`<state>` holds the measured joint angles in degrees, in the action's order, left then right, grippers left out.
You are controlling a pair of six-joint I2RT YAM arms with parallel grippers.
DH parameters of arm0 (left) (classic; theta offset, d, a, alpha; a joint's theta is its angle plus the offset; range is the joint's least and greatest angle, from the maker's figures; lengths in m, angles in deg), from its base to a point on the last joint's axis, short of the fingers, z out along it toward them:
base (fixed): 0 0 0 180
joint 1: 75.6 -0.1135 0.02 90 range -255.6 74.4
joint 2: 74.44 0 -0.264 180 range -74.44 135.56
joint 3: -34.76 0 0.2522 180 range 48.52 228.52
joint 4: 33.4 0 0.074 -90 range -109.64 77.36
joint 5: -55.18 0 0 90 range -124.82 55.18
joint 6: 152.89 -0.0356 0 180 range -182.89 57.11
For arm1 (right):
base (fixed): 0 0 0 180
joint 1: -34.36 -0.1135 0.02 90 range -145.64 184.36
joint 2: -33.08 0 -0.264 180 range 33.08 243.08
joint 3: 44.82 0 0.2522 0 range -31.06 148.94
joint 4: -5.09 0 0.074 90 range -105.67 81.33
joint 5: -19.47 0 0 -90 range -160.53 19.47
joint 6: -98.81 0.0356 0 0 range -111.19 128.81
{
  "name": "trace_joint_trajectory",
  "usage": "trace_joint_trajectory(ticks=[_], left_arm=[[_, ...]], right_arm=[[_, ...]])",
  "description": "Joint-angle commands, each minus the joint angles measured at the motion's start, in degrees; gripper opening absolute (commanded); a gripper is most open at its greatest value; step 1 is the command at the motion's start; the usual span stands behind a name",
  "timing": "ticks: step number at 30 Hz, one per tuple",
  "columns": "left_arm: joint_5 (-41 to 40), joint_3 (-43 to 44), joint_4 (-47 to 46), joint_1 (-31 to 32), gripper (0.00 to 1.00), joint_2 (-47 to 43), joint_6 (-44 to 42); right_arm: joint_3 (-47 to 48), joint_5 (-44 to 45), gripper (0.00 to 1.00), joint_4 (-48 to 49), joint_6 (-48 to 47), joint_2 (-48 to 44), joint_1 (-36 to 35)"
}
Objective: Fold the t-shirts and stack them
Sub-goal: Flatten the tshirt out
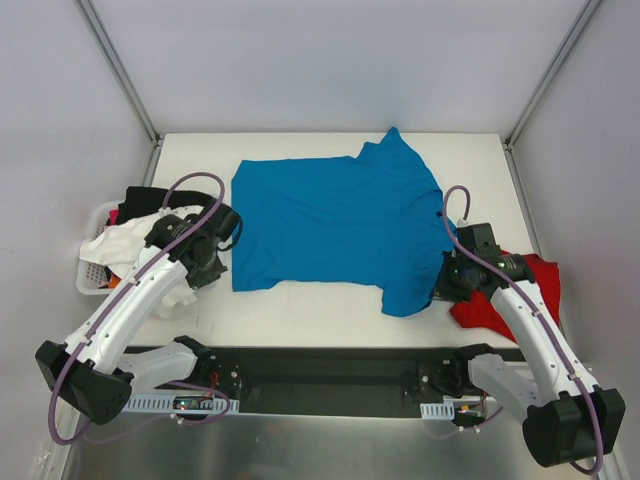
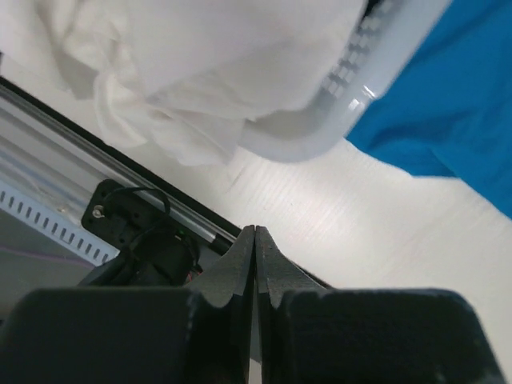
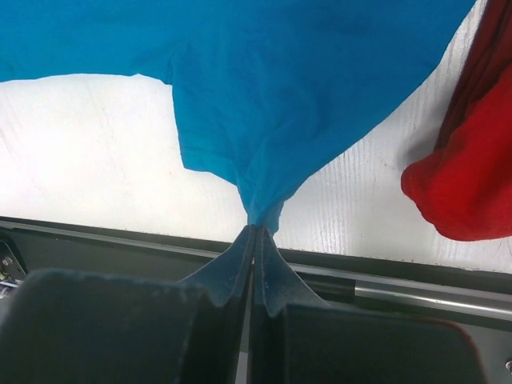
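The turquoise-blue t-shirt (image 1: 335,225) lies spread across the middle of the table, one sleeve pointing to the far edge. My right gripper (image 1: 443,285) sits at its near right corner. In the right wrist view that gripper (image 3: 256,230) is shut on a pinched fold of the blue t-shirt (image 3: 264,96), which rises taut from the jaws. The red t-shirt (image 1: 525,295) lies crumpled at the right edge, partly under my right arm, and shows as the red t-shirt (image 3: 472,176) beside the blue one. My left gripper (image 1: 207,270) hangs by the blue shirt's near left corner, and in the left wrist view the left gripper (image 2: 254,232) is shut with nothing between its fingers.
A white basket (image 1: 92,280) at the left edge holds a white cloth (image 1: 125,240) and a black cloth (image 1: 145,200). The basket rim (image 2: 360,104) and white cloth (image 2: 200,64) loom close above the left gripper. A black rail (image 1: 330,375) runs along the near edge.
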<state>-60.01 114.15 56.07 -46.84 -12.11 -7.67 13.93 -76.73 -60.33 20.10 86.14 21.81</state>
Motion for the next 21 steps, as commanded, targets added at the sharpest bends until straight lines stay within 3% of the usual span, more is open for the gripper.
trace_joint_trajectory(ticks=[1, 4, 5, 8, 15, 21], left_arm=[[-7.68, 0.64, 5.26, -9.63, 0.00, 2.01, -1.07], [-5.76, -0.32, -0.88, -18.35, 0.00, 0.00, -12.56], [-4.27, -0.41, -5.26, -24.65, 0.00, -0.53, -17.90], [-0.74, 0.82, -8.63, -34.51, 0.00, -0.45, -23.47], [5.05, 3.11, -13.90, -45.17, 0.00, 2.09, -24.72], [14.72, -4.87, -20.14, -47.03, 0.00, 10.18, -24.90]], right_arm=[[0.27, -1.10, 0.01, -0.90, -1.01, -1.99, -0.01], [0.27, -1.27, 0.01, -1.34, -1.09, -2.43, -0.01], [0.36, -1.27, 0.01, -1.34, -1.09, -2.35, -0.01], [0.53, -1.36, 0.01, -1.60, -1.18, -2.43, -0.01], [0.71, -2.76, 0.01, -1.52, -1.09, -2.00, -0.10], [3.17, -2.15, 0.01, -2.04, -3.03, 0.29, -0.10]])
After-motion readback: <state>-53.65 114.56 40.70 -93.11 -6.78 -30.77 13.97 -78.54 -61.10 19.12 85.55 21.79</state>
